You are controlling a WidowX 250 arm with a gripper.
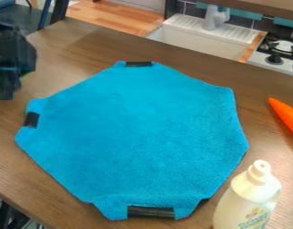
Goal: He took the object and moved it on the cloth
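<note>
White bottle [247, 203], contents unclear, stands beside the blue cloth [137, 134], and I cannot tell how wide the claw [7, 85] is.

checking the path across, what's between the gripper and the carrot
In the camera view, the blue cloth lies between the gripper and the carrot, with strips of bare table on either side of it.

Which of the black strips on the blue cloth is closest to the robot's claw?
The left strip, at the picture-left edge of the cloth, below the gripper. The top strip and bottom strip lie farther away.
</note>
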